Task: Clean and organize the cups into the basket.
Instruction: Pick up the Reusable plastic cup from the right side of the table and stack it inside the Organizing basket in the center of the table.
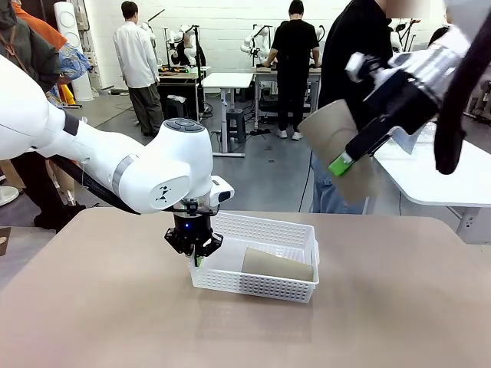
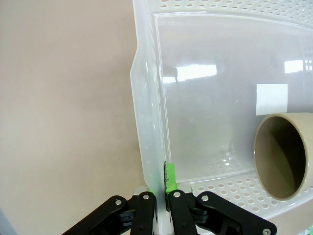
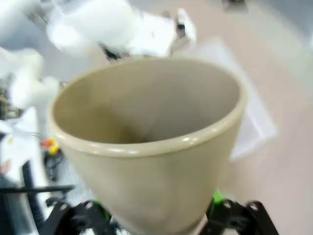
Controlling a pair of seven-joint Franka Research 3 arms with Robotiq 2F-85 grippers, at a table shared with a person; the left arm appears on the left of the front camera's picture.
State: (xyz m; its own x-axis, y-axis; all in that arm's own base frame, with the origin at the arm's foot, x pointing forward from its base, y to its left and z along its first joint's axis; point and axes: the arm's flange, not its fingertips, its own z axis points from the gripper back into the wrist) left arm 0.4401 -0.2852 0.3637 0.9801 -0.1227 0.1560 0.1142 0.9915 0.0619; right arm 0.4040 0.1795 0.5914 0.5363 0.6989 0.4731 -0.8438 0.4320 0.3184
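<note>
A: Fingers [image 2: 170, 177] of the left gripper [image 1: 195, 247]: status?
B: Pressed together on the left end wall of the basket [image 1: 265, 227], one finger outside and one inside. The basket rests on the table [image 1: 92, 307].
A: Basket contents?
B: One tan cup [image 1: 278, 265], lying on its side in the right half, mouth facing the left gripper.
A: Right gripper [image 1: 342, 161]?
B: Raised above and beyond the basket. Its fingers are clamped on either side of the second cup [image 1: 331, 130], held clear of the table in front of a person [image 1: 357, 46] in a dark top.
</note>
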